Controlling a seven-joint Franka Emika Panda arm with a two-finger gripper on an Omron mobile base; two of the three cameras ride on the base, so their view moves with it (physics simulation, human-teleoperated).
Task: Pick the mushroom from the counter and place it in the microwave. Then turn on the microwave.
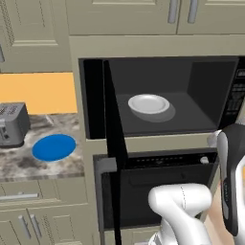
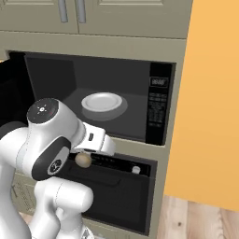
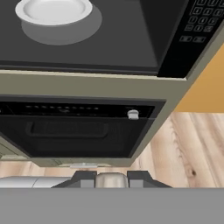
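The microwave (image 1: 210, 86) stands open, its dark door (image 1: 112, 119) swung out to the left and its keypad (image 2: 158, 107) on the right. A white plate (image 1: 149, 104) lies on its floor. My gripper (image 2: 84, 158) hangs in front of the oven, below the microwave's opening and left of its keypad, shut on the small tan mushroom (image 2: 83, 159). In the hand view the mushroom (image 3: 111, 179) sits between my two dark finger tips (image 3: 85, 178), with the microwave (image 3: 188, 35) and its plate (image 3: 53, 11) above. The speckled counter (image 1: 19, 162) lies to the left.
A blue round plate (image 1: 54, 147) and a grey toaster (image 1: 12, 124) stand on the counter. The black oven (image 2: 116, 186) with a white knob (image 3: 133, 114) sits right under the microwave. An orange wall (image 2: 210, 93) and wooden floor (image 3: 183, 144) lie to the right.
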